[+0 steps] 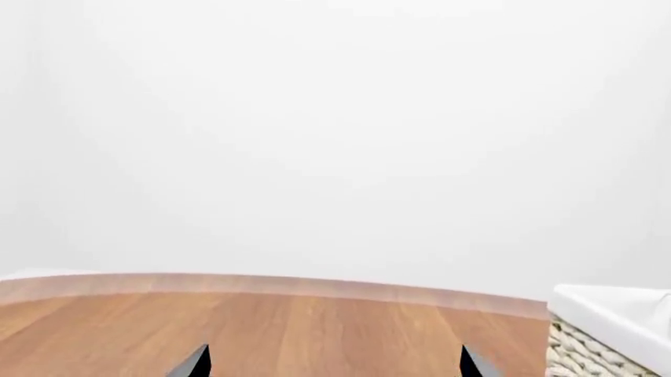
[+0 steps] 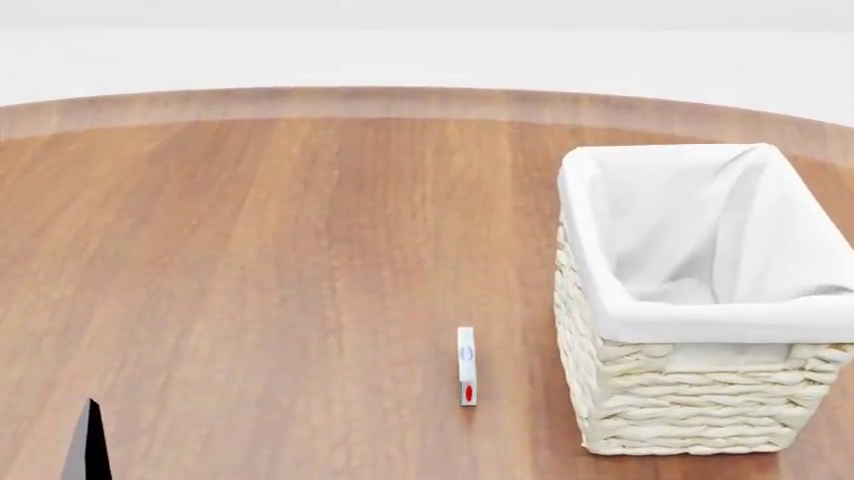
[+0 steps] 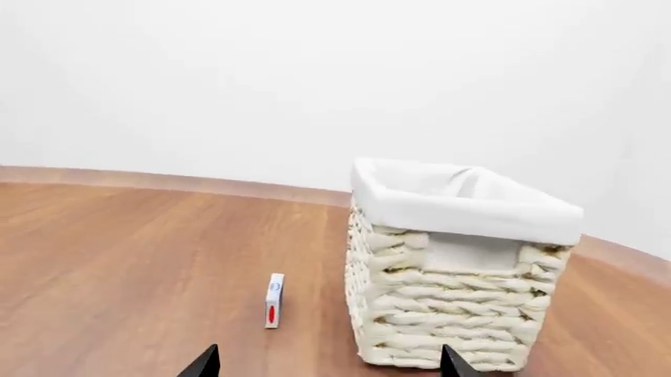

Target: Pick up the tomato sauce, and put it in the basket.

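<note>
The tomato sauce is on the table just left of the basket. The cream woven basket (image 2: 681,400) with white cloth lining stands at the right of the wooden table; it also shows in the right wrist view (image 3: 451,306) and, as a corner only, in the left wrist view (image 1: 614,334). My left gripper (image 1: 335,365) is open and empty above bare wood; one of its fingertips (image 2: 88,445) shows at the head view's lower left. My right gripper (image 3: 329,365) is open and empty, a short way in front of the basket. It is out of the head view.
The tomato sauce, a small thin white box with a red oval mark (image 2: 466,366), stands upright on the table just left of the basket, also in the right wrist view (image 3: 273,300). The round wooden table (image 2: 267,250) ends in a curved far edge before a white wall.
</note>
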`<state>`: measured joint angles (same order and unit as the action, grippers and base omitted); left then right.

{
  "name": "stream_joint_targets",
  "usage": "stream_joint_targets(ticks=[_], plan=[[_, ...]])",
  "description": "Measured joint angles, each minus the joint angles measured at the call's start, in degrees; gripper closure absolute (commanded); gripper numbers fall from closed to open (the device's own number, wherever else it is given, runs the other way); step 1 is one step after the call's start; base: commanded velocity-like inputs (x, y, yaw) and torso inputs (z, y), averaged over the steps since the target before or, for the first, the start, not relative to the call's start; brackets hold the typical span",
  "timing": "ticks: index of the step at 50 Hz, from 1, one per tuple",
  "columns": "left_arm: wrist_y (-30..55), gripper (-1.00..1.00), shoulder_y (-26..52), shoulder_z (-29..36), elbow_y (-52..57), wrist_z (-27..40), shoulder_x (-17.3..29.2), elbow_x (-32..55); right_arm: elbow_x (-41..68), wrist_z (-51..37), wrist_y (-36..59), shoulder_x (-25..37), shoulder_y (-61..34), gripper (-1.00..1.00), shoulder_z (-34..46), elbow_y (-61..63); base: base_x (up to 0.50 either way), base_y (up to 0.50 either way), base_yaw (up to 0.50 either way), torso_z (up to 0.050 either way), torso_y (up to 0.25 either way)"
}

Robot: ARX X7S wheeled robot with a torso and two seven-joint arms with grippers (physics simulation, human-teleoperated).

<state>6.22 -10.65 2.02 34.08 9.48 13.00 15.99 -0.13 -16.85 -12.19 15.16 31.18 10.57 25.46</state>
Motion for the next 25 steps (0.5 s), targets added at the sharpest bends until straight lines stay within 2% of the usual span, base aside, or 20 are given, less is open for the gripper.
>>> stream_joint_targets(ticks=[25], plan=[[-1.27,-1.00,-0.30,0.49,-1.29,0.46,0.68,0.28,0.88,-1.02,-12.05,-1.21,-0.98,-1.00,3.19,-18.35,0.00,0.00,0.00,0.000,0.000]])
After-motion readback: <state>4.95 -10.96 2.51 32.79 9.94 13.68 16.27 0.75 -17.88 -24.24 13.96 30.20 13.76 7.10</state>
